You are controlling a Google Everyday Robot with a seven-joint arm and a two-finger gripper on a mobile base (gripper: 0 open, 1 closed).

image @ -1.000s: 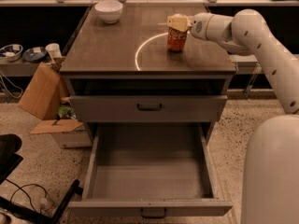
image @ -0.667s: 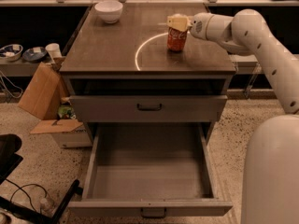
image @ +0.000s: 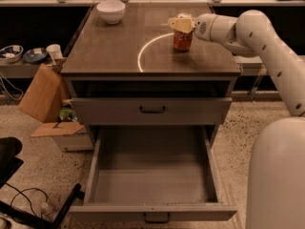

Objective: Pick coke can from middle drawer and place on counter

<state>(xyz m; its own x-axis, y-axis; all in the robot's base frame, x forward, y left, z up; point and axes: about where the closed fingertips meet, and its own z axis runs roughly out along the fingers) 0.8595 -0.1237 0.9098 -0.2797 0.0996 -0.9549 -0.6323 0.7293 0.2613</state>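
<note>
claw (image: pixel 181 25) over upright coke can (image: pixel 182 41) on counter (image: pixel 109 51).

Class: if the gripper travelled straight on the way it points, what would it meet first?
The gripper points left, right at the top of the coke can on the counter. Beyond that, its line heads toward the white bowl, though it may pass above it.

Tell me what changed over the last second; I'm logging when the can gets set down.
Nothing visibly changed. The gripper stays at the top of the coke can, which stands upright on the counter. The middle drawer stays pulled out, the white bowl in place.
</note>
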